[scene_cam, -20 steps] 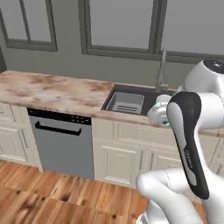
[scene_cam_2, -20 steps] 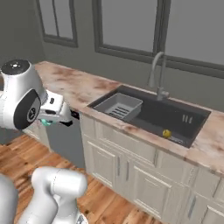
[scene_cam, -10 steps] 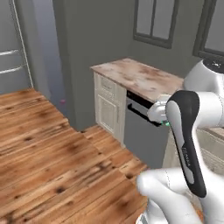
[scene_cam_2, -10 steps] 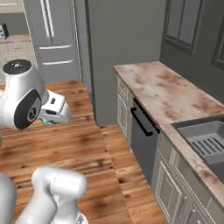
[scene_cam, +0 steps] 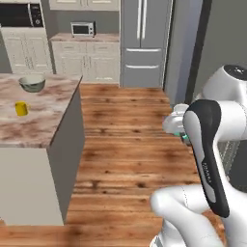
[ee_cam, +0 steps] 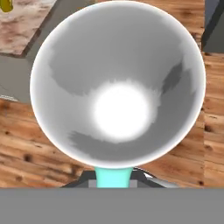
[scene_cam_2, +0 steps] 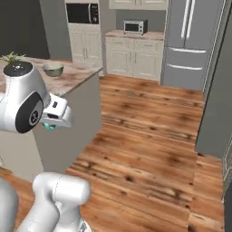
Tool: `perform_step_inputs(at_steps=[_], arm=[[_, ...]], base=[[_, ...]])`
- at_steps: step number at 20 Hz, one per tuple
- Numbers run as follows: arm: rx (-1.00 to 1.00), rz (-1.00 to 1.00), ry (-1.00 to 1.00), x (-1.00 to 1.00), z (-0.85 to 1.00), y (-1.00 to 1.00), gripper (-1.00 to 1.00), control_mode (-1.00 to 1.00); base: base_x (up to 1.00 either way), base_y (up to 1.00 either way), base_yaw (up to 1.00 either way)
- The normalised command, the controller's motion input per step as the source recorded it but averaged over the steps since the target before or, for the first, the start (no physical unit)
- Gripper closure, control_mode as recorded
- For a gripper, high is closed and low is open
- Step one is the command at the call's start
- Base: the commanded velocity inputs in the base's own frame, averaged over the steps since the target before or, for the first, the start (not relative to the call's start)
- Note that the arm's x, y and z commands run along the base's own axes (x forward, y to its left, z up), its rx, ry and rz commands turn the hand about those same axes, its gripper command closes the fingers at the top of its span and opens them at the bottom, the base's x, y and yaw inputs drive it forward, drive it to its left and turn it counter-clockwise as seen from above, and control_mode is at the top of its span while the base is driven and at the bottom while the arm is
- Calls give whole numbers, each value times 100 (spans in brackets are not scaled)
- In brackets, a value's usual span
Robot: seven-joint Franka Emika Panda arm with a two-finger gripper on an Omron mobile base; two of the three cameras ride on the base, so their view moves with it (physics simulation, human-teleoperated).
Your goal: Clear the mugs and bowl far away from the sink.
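The teal mug (ee_cam: 118, 83), white inside, sits close before the hand camera with its teal handle (ee_cam: 113, 177) at the bottom. My gripper (scene_cam: 179, 130) is shut on it, held in the air over the wood floor; the mug's teal edge (scene_cam_2: 49, 127) peeks out under the hand. The yellow mug (scene_cam: 20, 108) stands on the island counter (scene_cam: 48, 125), and the pale grey-green bowl (scene_cam: 32, 83) sits behind it. The sink is out of view.
The marble-topped island has grey sides and a near corner (ee_cam: 41, 30) just left of the held mug. A plant (scene_cam_2: 12, 58) stands on it. A steel fridge (scene_cam: 144, 43) and white cabinets with a toaster oven (scene_cam: 83, 29) line the far wall. Wood floor lies between.
The whole picture has swung from the sink counter to the island and fridge, so the base has turned. The hand still holds the teal mug the same way.
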Motion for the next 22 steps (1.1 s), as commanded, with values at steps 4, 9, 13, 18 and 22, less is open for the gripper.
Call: perform_step_inputs(at_steps=[4,9,13,18,22], arm=[[0,0,0,0,0,0,100,100],[0,0,0,0,0,0,100,100],[0,0,0,0,0,0,100,100],[0,0,0,0,0,0,100,100],[0,0,0,0,0,0,100,100]], base=[[0,0,100],[49,-28,81],[7,-100,40],[17,-100,26],[91,-88,23]])
